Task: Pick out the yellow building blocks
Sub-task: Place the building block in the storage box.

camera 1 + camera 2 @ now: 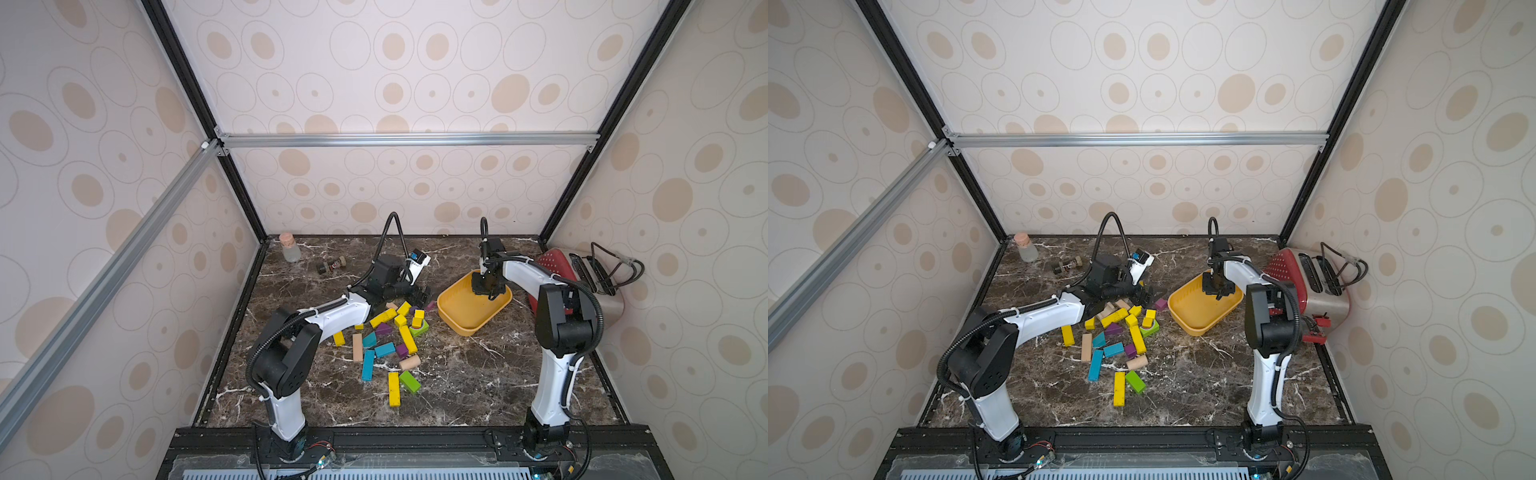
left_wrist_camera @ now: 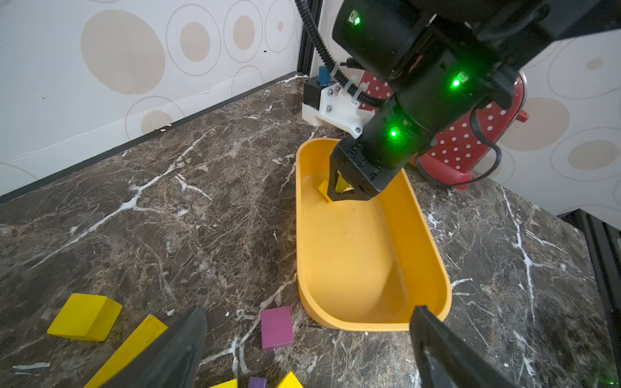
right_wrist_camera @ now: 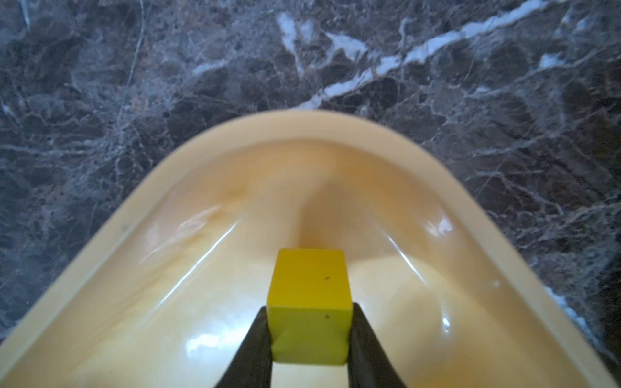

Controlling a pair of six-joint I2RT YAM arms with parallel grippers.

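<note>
The right gripper (image 3: 311, 336) is pinched tight on a small yellow cube (image 3: 309, 285) and holds it low inside the orange-yellow bowl (image 3: 235, 134), toward one rounded end. I can't tell whether the cube touches the bowl's floor. To my eye the step in hand is the drop-off. The next move only needs those jaws to part, then a straight lift clear of the bowl's rim.

The left gripper (image 2: 309, 310) stands wide open and empty, just beside the bowl on the pile side. The other yellow building blocks (image 1: 408, 338) lie on the marble table (image 1: 478, 374) near the bowl, mixed with teal, purple and lime-green pieces. A purple block (image 2: 276, 327) sits just off the bowl's wall. I'd expect the open gripper to need a yellow piece with room around it.
</note>
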